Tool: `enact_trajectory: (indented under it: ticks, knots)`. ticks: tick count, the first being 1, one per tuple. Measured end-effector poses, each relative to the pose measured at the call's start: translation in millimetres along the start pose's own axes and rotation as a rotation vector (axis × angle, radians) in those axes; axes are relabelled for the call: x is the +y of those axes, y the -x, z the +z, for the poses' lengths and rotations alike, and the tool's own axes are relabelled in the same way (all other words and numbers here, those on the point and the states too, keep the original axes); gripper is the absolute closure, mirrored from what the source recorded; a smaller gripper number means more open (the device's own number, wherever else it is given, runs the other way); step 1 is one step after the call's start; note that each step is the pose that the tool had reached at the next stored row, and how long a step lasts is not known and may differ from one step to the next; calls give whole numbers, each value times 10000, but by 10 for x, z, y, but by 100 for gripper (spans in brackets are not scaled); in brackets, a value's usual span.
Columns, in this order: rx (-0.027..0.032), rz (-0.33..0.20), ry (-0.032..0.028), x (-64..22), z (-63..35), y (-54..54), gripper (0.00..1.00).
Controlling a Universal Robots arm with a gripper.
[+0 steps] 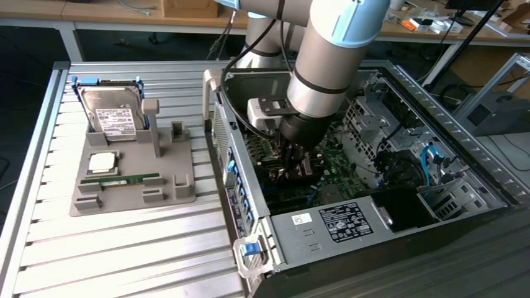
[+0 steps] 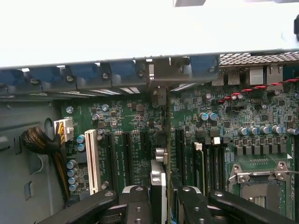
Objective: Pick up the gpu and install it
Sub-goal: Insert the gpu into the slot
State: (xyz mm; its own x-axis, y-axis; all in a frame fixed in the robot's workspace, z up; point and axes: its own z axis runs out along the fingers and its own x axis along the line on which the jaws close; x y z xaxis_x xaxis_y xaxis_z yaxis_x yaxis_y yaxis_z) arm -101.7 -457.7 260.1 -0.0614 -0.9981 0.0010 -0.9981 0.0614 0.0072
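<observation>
A: Where is the gpu (image 2: 158, 186) at this moment?

B: Inside the computer case (image 1: 463, 155), held on edge between the fingers (image 2: 140, 198). In the wrist view the two dark fingers sit on either side of a thin upright card, and they are clenched on it, one on each face.

A: So the gripper (image 1: 291, 156) is already down in the case?

B: Yes. In the exterior view the arm (image 1: 336, 56) reaches over the case wall and the gripper hangs low above the green motherboard (image 1: 344, 171), just on the exterior view's left of the middle of the case.

A: Which way does the card run, compared with the slots?

B: Its long edge runs away from the fingers toward the back wall of the case (image 2: 140, 37), along the same line as the black expansion slots (image 2: 127, 158). It sits between the slots on either side of it. I cannot tell whether its lower edge is touching a slot or hanging just above it.

A: What does the card look like from here?

B: Mostly an edge: a narrow silvery and dark strip, with a small dark block farther along. Its flat faces are hidden.

A: And outside the case?

B: A grey tray (image 1: 124, 192) lies on the slatted tabletop (image 1: 124, 261), well apart from the gripper, carrying a hard drive (image 1: 112, 115), a processor chip (image 1: 102, 162) and a memory stick (image 1: 124, 179).
</observation>
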Motion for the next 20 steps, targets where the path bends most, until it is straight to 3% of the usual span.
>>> enact_trajectory:
  ticks: [20]
  knots:
    - [-11,-54,-2,9,36,-5,73]
